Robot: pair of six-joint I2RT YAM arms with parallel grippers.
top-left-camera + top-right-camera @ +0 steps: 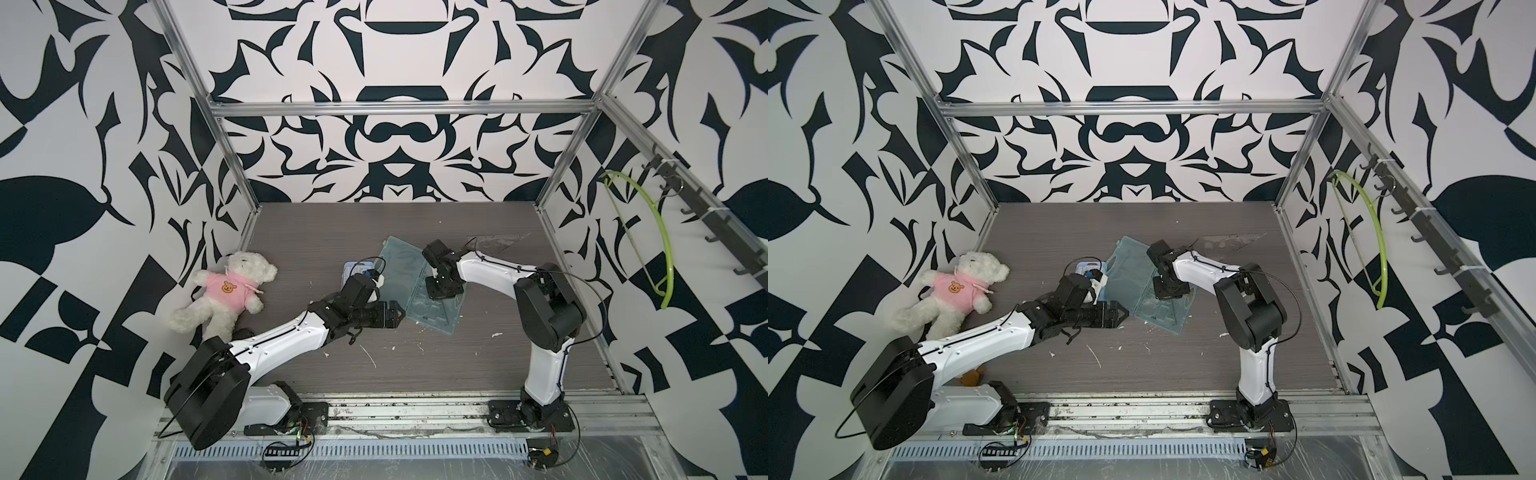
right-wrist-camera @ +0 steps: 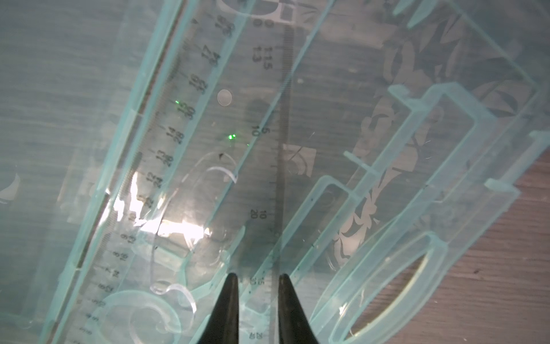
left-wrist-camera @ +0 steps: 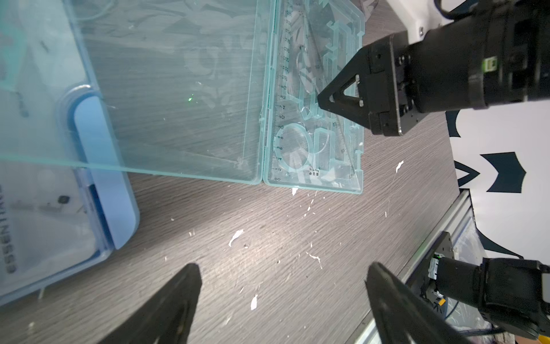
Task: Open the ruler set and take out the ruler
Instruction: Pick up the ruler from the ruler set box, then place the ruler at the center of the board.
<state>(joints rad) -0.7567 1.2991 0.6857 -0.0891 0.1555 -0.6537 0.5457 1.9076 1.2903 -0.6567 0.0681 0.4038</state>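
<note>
The ruler set lies open on the counter. Its clear teal lid is folded out flat, and one corner rests over a blue-and-white box. The ruler is in the tray, lying along the hinge side with its scale facing up.

My right gripper points down into the tray, just beside the ruler. Its fingers are narrow, and the graduated edge of a clear set square runs between their tips. I cannot tell whether they pinch it.

My left gripper hovers over bare counter near the short end of the case. Its fingers are spread wide and touch nothing.

A white teddy bear in a pink hoodie lies well apart, against the left wall.
</note>
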